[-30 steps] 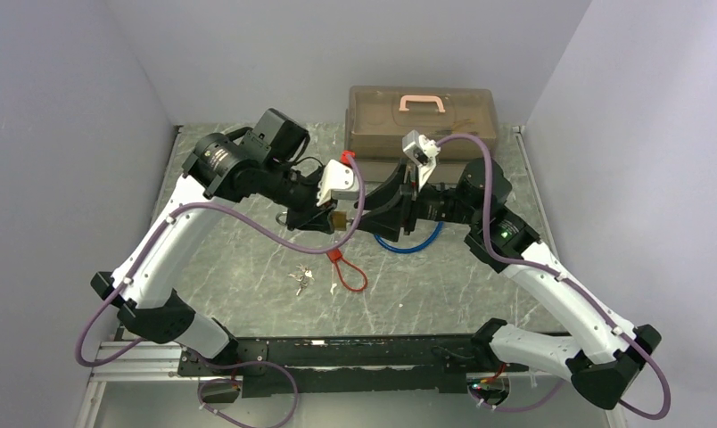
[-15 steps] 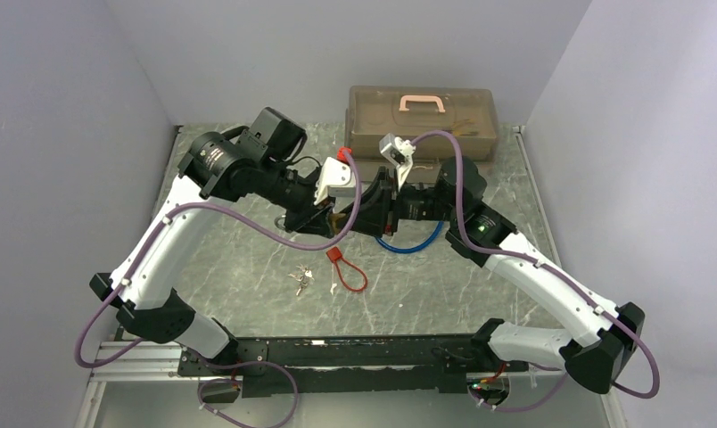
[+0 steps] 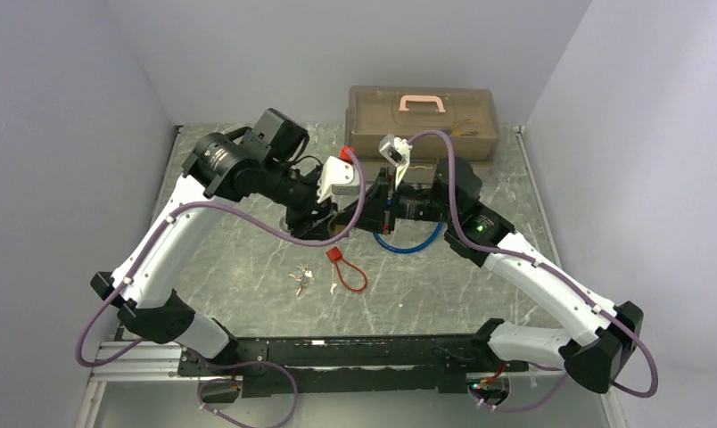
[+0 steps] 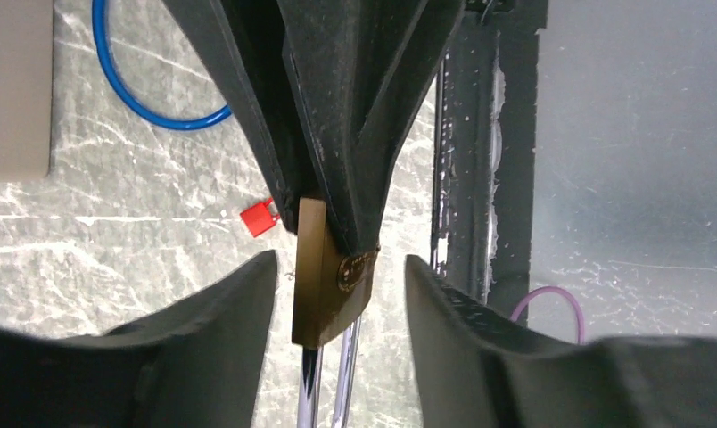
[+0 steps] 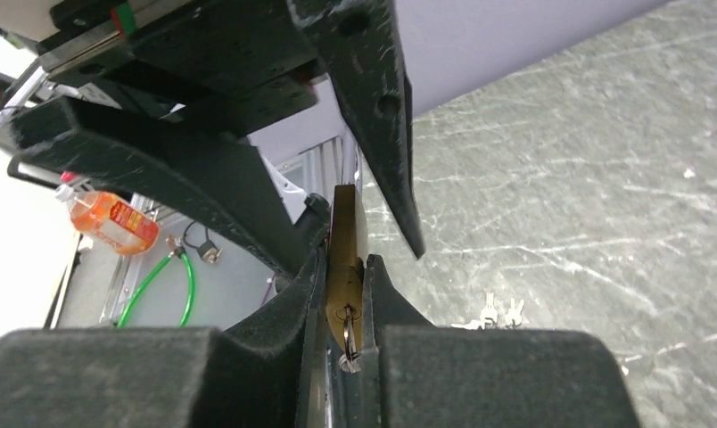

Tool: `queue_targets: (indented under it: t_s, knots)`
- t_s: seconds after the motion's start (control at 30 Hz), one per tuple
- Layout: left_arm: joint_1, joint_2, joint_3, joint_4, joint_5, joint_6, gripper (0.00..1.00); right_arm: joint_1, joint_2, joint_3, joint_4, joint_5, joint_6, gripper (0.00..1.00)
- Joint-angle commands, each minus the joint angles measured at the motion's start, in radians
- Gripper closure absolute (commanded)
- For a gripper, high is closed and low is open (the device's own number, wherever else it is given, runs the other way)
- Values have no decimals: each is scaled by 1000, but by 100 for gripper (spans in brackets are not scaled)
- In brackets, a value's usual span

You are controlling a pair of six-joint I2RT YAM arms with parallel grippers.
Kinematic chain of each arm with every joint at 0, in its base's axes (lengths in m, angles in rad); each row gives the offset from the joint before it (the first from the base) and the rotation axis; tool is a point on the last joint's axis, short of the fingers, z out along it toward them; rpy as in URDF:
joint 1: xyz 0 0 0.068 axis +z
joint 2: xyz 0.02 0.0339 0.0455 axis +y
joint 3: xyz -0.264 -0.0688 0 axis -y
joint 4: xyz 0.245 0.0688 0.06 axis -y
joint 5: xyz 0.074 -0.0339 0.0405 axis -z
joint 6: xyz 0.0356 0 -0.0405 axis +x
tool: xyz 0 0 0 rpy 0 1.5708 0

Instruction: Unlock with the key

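Left wrist view shows the brass padlock (image 4: 328,276) held in the air above the table (image 4: 114,223), clamped flat by the right gripper (image 5: 346,267). The left gripper (image 4: 337,263) is spread around it, its fingers (image 4: 230,321) clear of the brass. Keys (image 3: 301,279) lie on the table near a red tag (image 3: 334,254).

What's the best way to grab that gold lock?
Grip the padlock by its brass body, squeezing the two wide flat faces, coming from the end opposite the shackle. The right gripper holds it so; flat faces likely resist slipping.
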Motion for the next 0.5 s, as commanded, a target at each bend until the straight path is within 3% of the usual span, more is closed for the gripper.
queue_targets:
  t_s: [0.0,0.3,0.47]
  knots:
    - [20,-16,-35,27,-36,52,37,-25,-51,-17,47,80,47,100]
    - [126,-46,-85,-10,-25,128,37,-106,-94,-33,19,67,62,100]
    - [144,-77,-210,24,-52,169,41,-111,-85,-30,40,40,80,100]
